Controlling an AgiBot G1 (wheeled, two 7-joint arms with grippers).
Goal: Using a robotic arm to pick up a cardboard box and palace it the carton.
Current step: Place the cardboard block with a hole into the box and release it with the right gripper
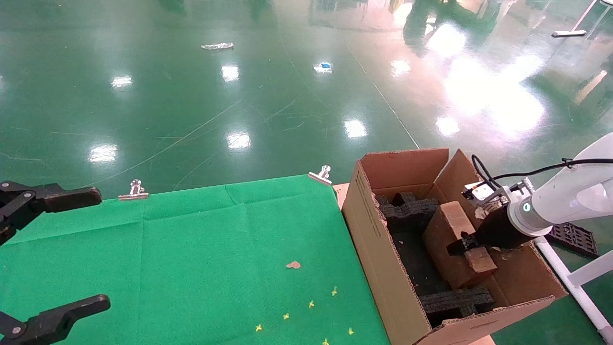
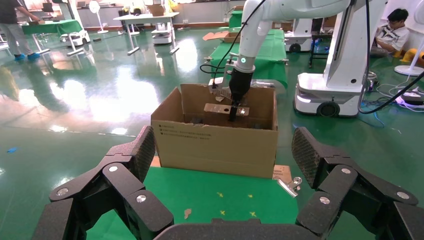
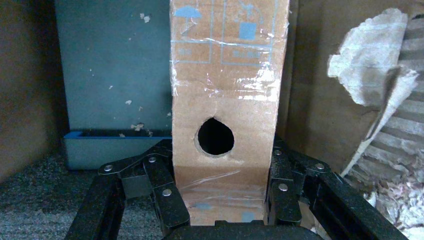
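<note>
Inside the carton [image 1: 378, 249]: black foam inserts [image 1: 407, 208] at the far and near ends, w/ an open slot between. The cardboard box [image 1: 448, 239] fills that slot's right half, clamped by the right gripper [image 1: 467, 247] of the robotic arm [image 1: 565, 196]. Slot's left strip, beside the carton's left wall, is free. Right flap's torn edge [image 3: 380, 85] crowds the box side. Left of the carton, green cloth [image 1: 191, 249] is open; left gripper [image 1: 52, 254] parked there, fingers spread.

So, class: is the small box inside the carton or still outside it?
Inside: the box, clamped by the right gripper, sits within the carton walls.
</note>
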